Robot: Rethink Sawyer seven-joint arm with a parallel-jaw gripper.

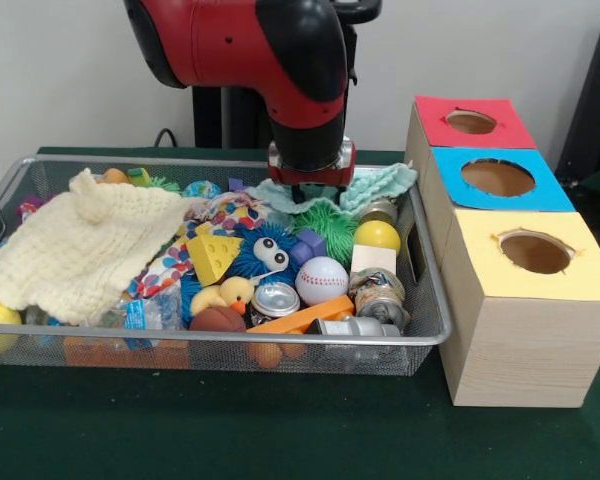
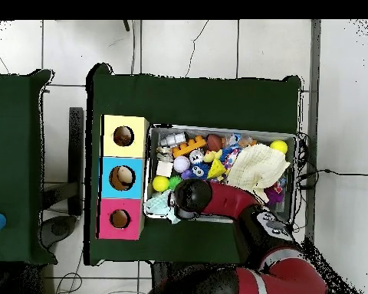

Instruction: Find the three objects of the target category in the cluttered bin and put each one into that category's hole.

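Clutter fills the wire bin on the green counter. The red arm reaches down at the bin's back edge, and its hand sinks among a teal knitted cloth and a green spiky ball; the hand is open. Toward the front lie a baseball, a yellow ball, a cheese wedge, a rubber duck, what look like crushed cans, and a cream knitted cloth. Beside the bin stands a wooden box with three holes: red, blue, yellow
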